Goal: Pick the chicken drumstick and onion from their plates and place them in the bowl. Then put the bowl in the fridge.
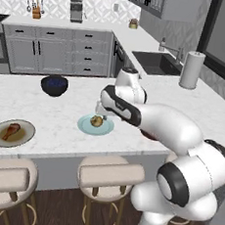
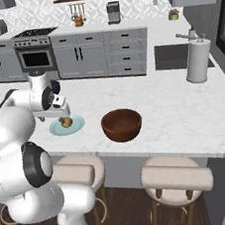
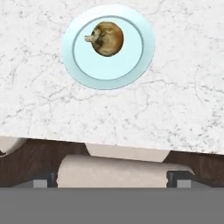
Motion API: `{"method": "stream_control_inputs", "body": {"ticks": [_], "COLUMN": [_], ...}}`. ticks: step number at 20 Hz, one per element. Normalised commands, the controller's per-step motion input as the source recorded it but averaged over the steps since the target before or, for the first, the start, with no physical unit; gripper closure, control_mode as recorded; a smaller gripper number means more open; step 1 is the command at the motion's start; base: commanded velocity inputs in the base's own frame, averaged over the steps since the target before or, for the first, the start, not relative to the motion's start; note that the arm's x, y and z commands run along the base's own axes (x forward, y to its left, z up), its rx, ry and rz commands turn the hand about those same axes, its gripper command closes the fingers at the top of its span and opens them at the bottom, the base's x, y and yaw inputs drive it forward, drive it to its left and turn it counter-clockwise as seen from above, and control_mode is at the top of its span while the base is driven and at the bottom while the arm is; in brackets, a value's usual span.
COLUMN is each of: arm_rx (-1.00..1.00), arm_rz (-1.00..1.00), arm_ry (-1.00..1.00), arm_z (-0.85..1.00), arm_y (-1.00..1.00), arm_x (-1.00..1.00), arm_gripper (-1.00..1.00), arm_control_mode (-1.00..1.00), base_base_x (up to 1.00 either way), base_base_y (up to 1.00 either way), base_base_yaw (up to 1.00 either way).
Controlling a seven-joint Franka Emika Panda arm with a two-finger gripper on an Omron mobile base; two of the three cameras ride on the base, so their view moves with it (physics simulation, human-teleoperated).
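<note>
onion [image 3: 107, 38] sits off-centre on its blue plate [image 3: 131, 70]; gripper [image 3: 112, 177] hangs above, jaws apart. round bulb could roll away if pinched off-centre.

The white arm [image 2: 23, 145] rises at the lower left, its hand leaning out over the marble island counter [image 2: 184, 110]. Right under the hand sits the pale blue plate [image 2: 76, 126], with the onion [image 2: 66, 122] resting on it, partly tucked behind the hand. Just to the right of that plate stands the reddish-brown wooden bowl [image 2: 122, 125], upright, apart from the plate. A paper towel roll [image 2: 198, 60] stands near the far right edge. Two stools [image 2: 176, 176] line the near side. Beyond, there's the stove [image 2: 36, 49], grey cabinets [image 2: 102, 53] and a coffee maker [image 2: 113, 12] on the back counter.
</note>
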Motion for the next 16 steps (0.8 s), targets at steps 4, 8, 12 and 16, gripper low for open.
{"method": "stream_control_inputs", "body": {"ticks": [4, 8, 12, 16], "arm_rx": [0.0, 0.0, 0.0, 0.0], "arm_rz": [-0.07, -0.02, 0.0, 0.0], "arm_ry": [0.06, 0.07, 0.04, 0.04], "arm_z": [-0.29, -0.2, -0.24, -0.25], "arm_y": [0.22, 0.0, 0.0, 0.0], "arm_x": [0.65, 0.57, 0.47, 0.51], "arm_gripper": [-1.0, -1.0, -1.0, -1.0], "arm_control_mode": [-1.0, -1.0, -1.0, -1.0], "base_base_x": [0.0, 0.0, 0.0, 0.0], "base_base_y": [0.0, 0.0, 0.0, 0.0], "base_base_yaw": [0.0, 0.0, 0.0, 0.0]}}
